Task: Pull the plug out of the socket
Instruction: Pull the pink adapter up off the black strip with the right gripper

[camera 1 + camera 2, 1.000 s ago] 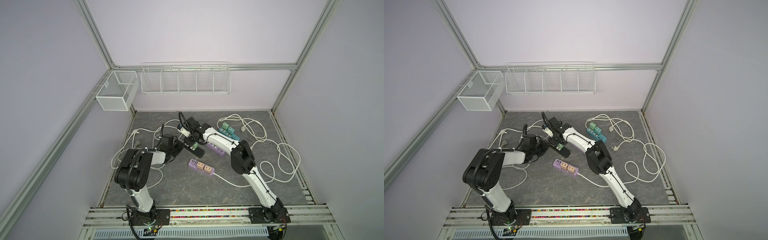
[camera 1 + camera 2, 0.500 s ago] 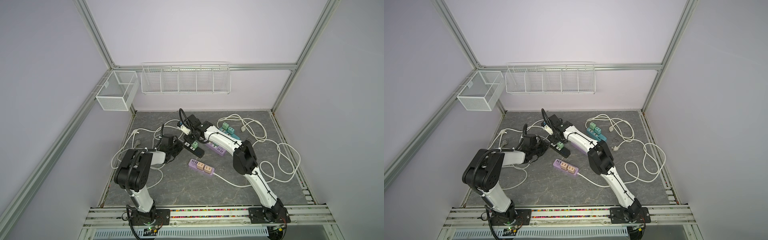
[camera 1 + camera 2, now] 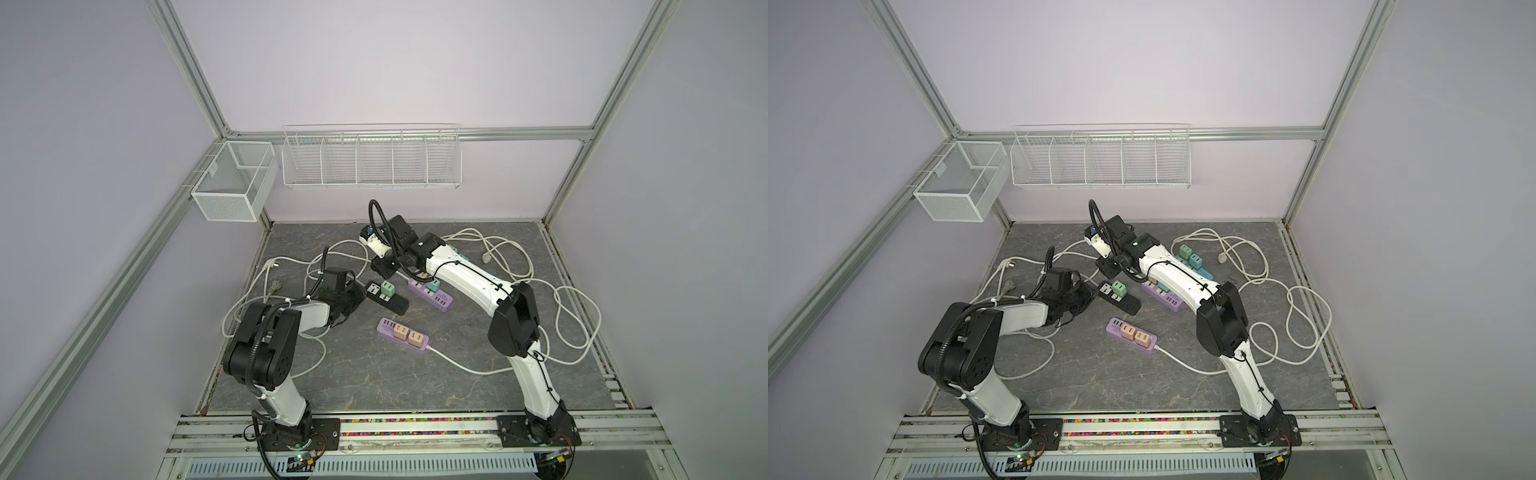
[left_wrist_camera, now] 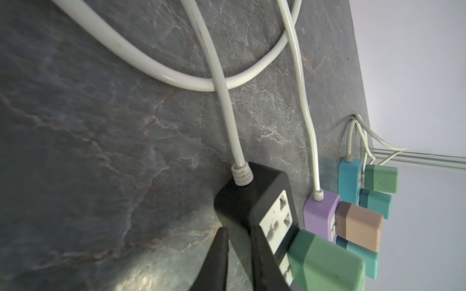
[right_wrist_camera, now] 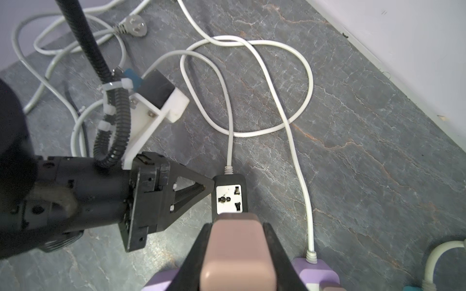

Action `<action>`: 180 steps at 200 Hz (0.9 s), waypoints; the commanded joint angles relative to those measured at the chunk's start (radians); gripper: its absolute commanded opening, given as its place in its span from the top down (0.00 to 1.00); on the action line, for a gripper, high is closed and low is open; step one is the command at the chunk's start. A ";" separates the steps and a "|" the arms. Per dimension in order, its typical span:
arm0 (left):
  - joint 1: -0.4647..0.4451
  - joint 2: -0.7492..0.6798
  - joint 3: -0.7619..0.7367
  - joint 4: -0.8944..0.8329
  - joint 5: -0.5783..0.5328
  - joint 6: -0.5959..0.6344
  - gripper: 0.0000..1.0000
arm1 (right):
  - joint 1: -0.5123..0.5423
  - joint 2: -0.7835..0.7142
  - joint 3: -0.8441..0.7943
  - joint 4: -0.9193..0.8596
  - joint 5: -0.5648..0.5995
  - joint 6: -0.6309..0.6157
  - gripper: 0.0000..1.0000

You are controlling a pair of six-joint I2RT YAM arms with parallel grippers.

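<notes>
Right wrist view shows the right gripper [image 5: 237,225] with its jaws closed on the two flanks of a tan plug [image 5: 237,254]. The plug hangs in the air above the tabletop [image 5: 353,151], apart from the black strip [image 5: 229,180]. The strip's end socket [image 5: 228,199], just past the jaw tips, stands empty, so I judge the plug is already out and the step in hand is the lift-away. The left gripper [image 5: 209,187] lies low, its jaws slightly apart with nothing between them, with their tip pressed against the strip's side near its cord [image 5: 229,141].

To finish well, draw the plug back along its own axis, straight away from the socket face and without twist, until it is well apart from the strip. A sideways swing could knock the green plug [image 3: 387,287] seated next to the empty socket, or snag a cord loop. The left tip should brace the strip until then, since the strip looks light and would likely slide. The grip looks square, so no re-grasp seems needed.

The plug is a short block, and its long axis runs along the jaws. Its lighter half faces the wrist camera, and its darker half points away, down toward the strip and tabletop. The pins are hidden, though I take them to be on that far end. In both top views I cannot make out the plug behind the gripper.
</notes>
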 commanded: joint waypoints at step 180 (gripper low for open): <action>0.007 -0.843 -0.095 -0.673 -0.355 0.187 0.66 | 0.119 -0.072 -0.396 0.545 -0.109 0.653 0.80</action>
